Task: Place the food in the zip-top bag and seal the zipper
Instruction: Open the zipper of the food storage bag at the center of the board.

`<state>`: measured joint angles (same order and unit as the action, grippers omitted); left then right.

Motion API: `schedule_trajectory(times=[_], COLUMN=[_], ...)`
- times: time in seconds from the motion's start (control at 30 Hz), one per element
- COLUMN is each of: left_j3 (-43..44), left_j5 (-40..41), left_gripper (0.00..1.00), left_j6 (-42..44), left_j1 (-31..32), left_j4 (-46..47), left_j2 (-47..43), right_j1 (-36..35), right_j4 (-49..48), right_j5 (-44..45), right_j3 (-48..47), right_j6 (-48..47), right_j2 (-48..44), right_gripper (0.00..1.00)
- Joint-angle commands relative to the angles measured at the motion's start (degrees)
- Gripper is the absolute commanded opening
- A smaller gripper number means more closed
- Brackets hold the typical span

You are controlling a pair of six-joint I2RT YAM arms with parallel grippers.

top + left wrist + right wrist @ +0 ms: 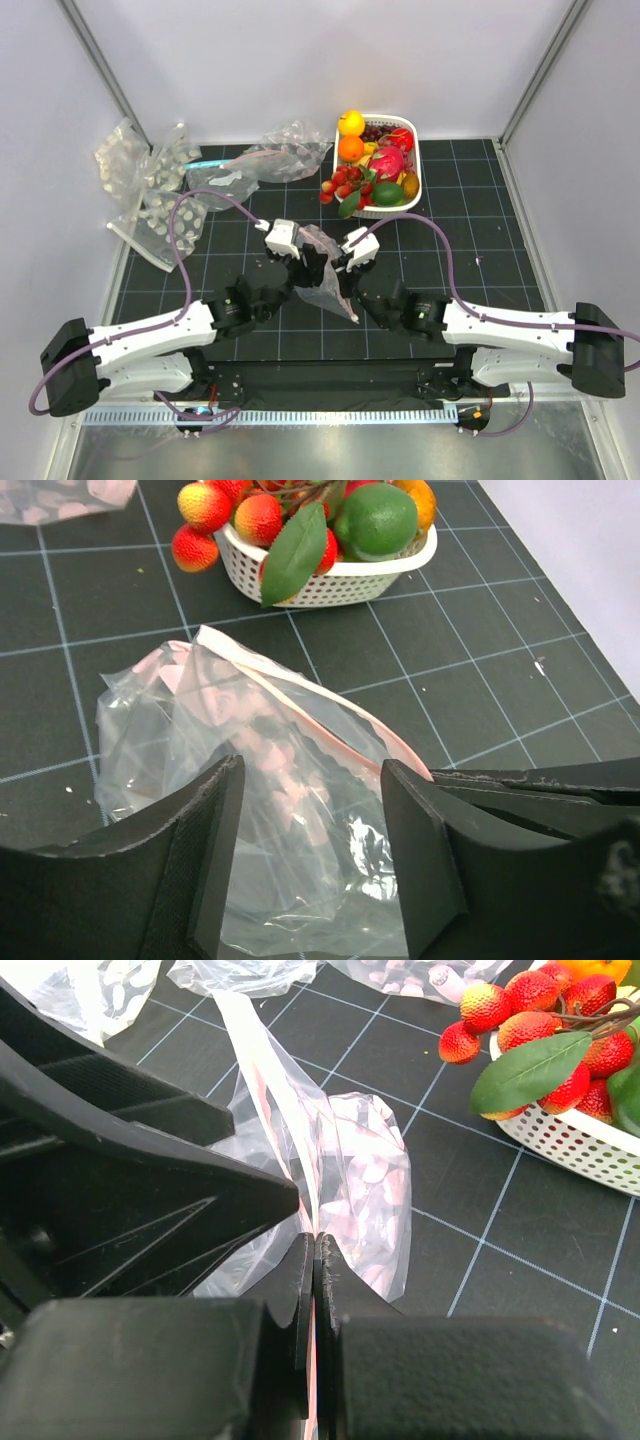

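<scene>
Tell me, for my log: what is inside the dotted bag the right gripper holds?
The zip-top bag shows only printed dots and crumpled film, nothing else inside. Its near end is covered by the left gripper's fingers in the wrist view.

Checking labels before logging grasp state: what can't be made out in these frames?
- Left wrist: whether the open left gripper touches the clear dotted zip-top bag; it straddles crumpled plastic.
- Right wrist: whether the pinkish zipper strip is sealed; the shut right gripper covers the pinched part.
- Top external: anything inside the bag; too small, both grippers overlap it.
</scene>
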<state>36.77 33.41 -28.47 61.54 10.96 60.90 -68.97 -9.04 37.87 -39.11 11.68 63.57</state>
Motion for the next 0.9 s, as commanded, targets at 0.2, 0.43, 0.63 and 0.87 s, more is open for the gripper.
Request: schedule_trajectory(times=[0.2,0.43,0.63,0.87], left_j3=[3.56,10.85,12.27,12.79], left_j5=[7.37,5.54,1.31,-1.33], left_gripper=[0.68,0.58,0.36,0.37], left_j6=[1.05,1.49,0.34,1.13], left_j1=[-0.01,-1.24,-2.39,-2.39], left_j4=[3.81,1.08,1.25,-1.72], left_j2=[2.19,8.08,10.64,12.13], right_j1=[-0.99,-1.43,-1.61,-1.69], right_j4=[-4.23,-5.11,-5.46,-5.29], right_j5=[2.12,3.09,4.67,5.19], right_j3=[-1.14,-0.70,-0.26,-0.17], right_j6=[-1.49,-2.19,-2.37,-2.54], right_j2=[-0.73,-0.99,-1.17,-1.96], right_gripper=[0.01,0.01,0.01,0.01])
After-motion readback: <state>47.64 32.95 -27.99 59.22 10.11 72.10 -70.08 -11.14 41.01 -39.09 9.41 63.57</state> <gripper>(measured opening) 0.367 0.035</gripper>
